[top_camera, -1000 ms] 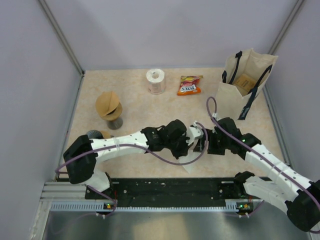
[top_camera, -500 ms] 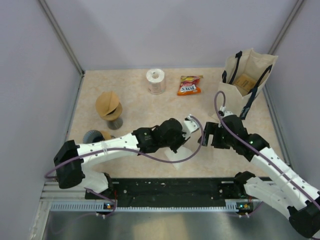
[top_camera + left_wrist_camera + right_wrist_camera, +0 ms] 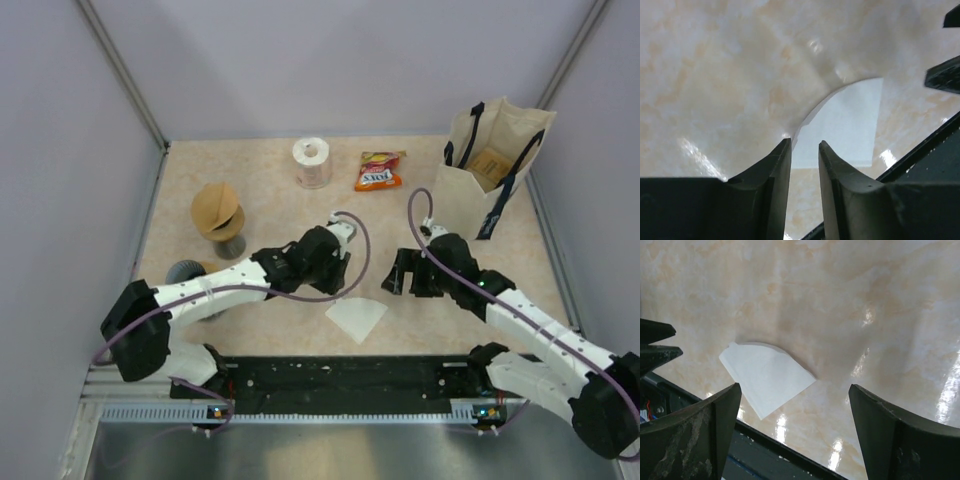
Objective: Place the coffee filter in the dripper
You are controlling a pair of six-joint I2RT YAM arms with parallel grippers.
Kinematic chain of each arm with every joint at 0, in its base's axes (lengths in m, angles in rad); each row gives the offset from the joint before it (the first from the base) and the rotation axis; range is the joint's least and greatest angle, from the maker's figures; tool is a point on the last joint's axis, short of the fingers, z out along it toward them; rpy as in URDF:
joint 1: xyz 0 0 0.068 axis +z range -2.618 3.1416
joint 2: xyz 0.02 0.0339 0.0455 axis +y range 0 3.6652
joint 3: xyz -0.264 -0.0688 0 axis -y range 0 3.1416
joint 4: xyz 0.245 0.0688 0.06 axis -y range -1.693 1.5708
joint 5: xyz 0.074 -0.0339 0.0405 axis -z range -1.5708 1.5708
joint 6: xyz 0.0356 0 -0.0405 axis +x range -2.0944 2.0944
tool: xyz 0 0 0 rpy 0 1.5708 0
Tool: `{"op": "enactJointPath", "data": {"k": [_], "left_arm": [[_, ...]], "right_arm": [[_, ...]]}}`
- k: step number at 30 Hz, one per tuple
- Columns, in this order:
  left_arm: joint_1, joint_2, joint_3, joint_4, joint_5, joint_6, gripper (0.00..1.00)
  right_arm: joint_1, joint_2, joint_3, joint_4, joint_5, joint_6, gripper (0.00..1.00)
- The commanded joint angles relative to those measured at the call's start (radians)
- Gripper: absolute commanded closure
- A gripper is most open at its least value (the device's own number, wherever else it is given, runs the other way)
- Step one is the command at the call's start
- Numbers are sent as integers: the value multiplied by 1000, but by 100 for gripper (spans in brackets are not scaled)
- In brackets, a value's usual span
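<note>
A white coffee filter (image 3: 357,318) lies flat on the table near the front edge. It also shows in the left wrist view (image 3: 845,125) and the right wrist view (image 3: 767,375). My left gripper (image 3: 338,268) hovers behind and left of it, jaws only a narrow gap apart and empty (image 3: 802,147). My right gripper (image 3: 400,275) is wide open and empty, above the table just right of the filter (image 3: 795,390). A dark grey round dripper (image 3: 186,272) sits at the left, partly hidden by my left arm.
A brown stack on a grey stand (image 3: 218,213) is behind the dripper. A paper roll (image 3: 312,162), a red snack bag (image 3: 379,171) and a cloth tote bag (image 3: 490,165) stand at the back. A black rail (image 3: 340,375) runs along the front edge.
Both grippers have drawn apart and back from the filter. The left gripper moved left and away; the filter now lies uncovered on the table. The right gripper backed off slightly.
</note>
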Motion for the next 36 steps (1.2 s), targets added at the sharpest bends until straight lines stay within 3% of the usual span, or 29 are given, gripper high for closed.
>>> {"op": "enactJointPath", "data": {"k": [1,4,11,19,28,36], "left_arm": [[64,-98,-179,37,245,-191,63],[64,-110,-299,171,414,-249,48],[90,-49,-339,186,406,-378,43],[115,138,-207,96,324,-393,44],[120,188,-141,117,310,-377,45],[126,235,-112,117,320,-361,60]], "right_arm": [[-2,116,-11,82,-97,34,11],[8,174,-55,173,-154,54,12],[75,273,-106,293,-107,152,12],[118,329,-149,390,-97,223,13],[132,357,-189,522,-211,263,17],[132,317,-182,536,-252,222,22]]}}
